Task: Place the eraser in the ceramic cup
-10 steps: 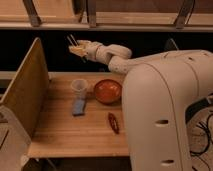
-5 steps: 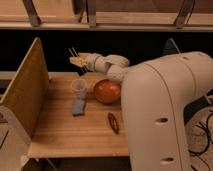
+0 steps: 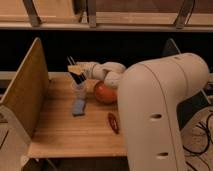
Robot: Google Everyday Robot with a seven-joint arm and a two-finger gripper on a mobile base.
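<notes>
Eraser [image 3: 75, 69] stays pinched between the closed jaws of the gripper [image 3: 76, 75], and over the last second the arm has lowered it from well above the table [image 3: 60, 125] to just over the ceramic cup [image 3: 78, 90]. With the block now near the cup's mouth, beside the orange bowl [image 3: 104, 93], I judge that release is close once it is centred over the rim.

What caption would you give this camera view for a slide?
The gripper, holding the eraser, hovers just above the ceramic cup on the wooden table, beside the orange bowl.
</notes>
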